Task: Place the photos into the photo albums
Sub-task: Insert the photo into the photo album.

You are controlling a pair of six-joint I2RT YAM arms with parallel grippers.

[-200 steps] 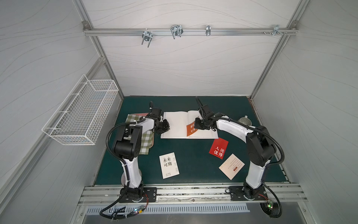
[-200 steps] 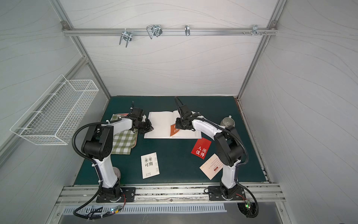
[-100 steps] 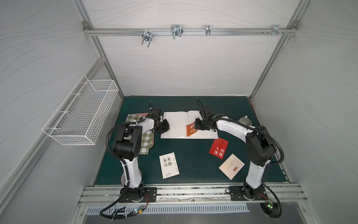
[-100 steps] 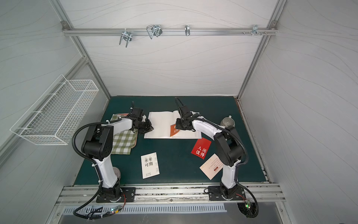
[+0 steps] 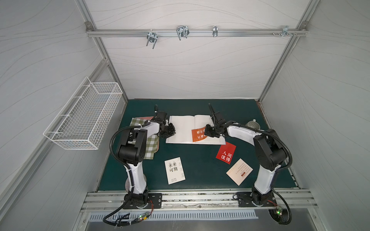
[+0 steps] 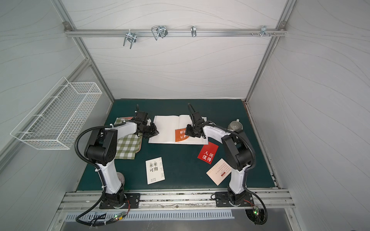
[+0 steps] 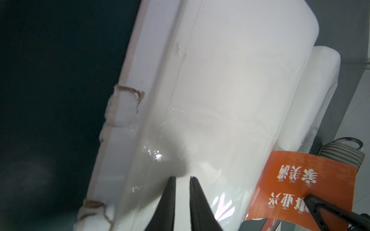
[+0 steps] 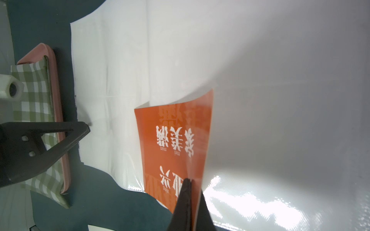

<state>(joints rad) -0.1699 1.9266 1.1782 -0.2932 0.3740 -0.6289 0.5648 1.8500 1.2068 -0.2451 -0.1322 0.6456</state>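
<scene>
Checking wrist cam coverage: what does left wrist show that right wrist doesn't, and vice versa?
Left wrist only: torn patches on the cover edge of the photo album, and a ribbed mug. Right wrist only: the green checked item on a pink tray, and the right claw shut on the edge of the orange photo. Both: the orange photo, the album's white sleeved pages, the dark mat.

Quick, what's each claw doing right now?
Left claw: slightly open, tips on the photo album, holding nothing visible.
Right claw: closed on the orange photo.
</scene>
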